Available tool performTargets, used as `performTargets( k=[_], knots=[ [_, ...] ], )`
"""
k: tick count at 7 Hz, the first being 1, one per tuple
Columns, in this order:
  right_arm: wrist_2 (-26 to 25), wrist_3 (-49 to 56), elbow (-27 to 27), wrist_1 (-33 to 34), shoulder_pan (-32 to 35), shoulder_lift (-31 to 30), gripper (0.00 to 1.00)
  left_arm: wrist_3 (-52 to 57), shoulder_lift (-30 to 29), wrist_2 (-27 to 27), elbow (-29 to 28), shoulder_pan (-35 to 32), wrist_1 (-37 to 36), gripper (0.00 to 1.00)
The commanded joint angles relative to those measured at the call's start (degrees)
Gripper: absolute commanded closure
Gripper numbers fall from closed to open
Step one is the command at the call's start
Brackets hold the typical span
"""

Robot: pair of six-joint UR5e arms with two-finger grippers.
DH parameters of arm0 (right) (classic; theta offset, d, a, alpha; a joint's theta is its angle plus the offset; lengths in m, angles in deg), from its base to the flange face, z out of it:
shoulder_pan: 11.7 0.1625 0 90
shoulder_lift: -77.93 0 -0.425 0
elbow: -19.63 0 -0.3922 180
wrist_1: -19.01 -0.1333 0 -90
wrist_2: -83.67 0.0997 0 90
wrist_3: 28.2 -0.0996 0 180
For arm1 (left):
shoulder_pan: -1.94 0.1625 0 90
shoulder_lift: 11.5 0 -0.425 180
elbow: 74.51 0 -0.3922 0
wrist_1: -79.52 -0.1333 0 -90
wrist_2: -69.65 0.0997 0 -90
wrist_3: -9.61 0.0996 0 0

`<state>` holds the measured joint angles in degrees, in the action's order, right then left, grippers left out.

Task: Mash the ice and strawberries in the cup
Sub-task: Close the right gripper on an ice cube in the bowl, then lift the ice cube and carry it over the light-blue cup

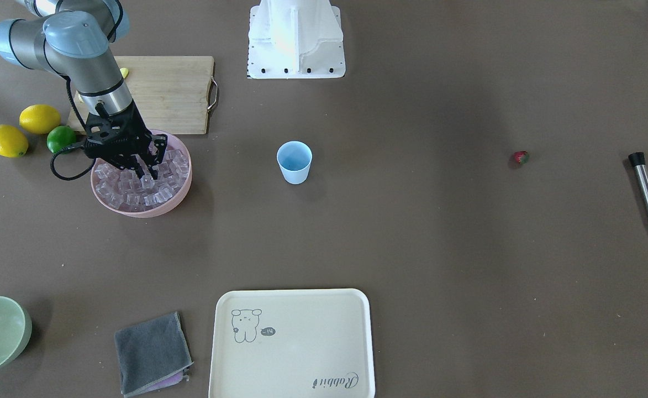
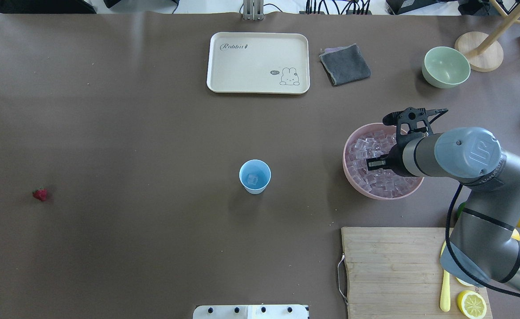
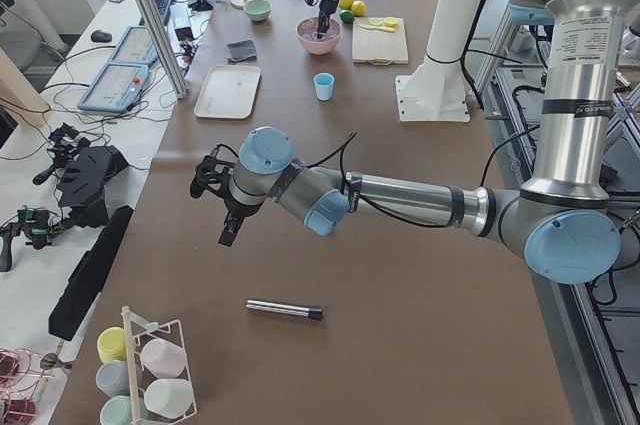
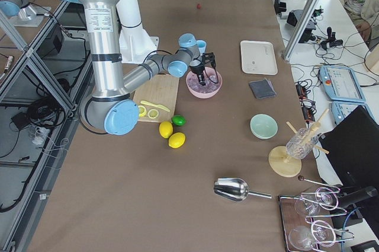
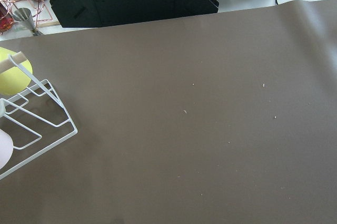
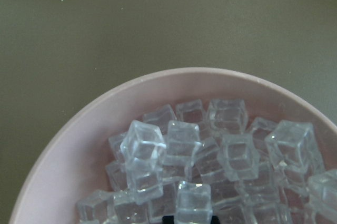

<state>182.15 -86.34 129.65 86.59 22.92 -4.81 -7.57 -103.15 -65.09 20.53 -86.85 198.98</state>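
- The ice (image 6: 181, 145) fills the right wrist view at close range. Clear cubes are heaped in the pink bowl (image 6: 68, 150), and one cube sits at the bottom edge just above a dark part of the claw.
- The right claw (image 1: 144, 170) points down into that heap with its fingertips sunk among the cubes. The jaws stand only a little apart, most likely with a cube pinched between them.
- The cup (image 2: 255, 176) stands upright in the middle of the brown desk (image 2: 153, 133), with a single clear cube lying in its bottom.
- The pink bowl sits near the cup on the robot's right side of it, not touching.
- The strawberry (image 2: 40, 194) lies on the desk well apart from the cup, on the robot's left side of it.
- A steel muddler (image 1: 646, 192) with a black end lies flat on that same side, farther from the cup than the strawberry.
- The left claw (image 3: 227, 233) hangs over bare desk, also far to that side of the cup. It shows only in the side view, with its jaws wide open.
- A cream tray (image 1: 312, 342) lies beyond the cup, away from the robot's base.
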Motion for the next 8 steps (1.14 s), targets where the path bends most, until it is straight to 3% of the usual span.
performTargets(
  k=[1,3,8],
  knots=[
    [0.2,-0.4,1.2,0.0,1.8,0.2,1.0,0.0,0.9,0.0,-0.1,0.0,1.0,0.02],
    [0.4,-0.6,6.5,2.4,3.0,1.2,1.0,-0.1,0.6,-0.3,0.1,0.1,0.9,0.02],
    [-0.6,-0.9,4.4,2.3,2.0,14.7,1.0,-0.6,0.1,-0.6,0.9,0.3,0.9,0.02]
  ],
)
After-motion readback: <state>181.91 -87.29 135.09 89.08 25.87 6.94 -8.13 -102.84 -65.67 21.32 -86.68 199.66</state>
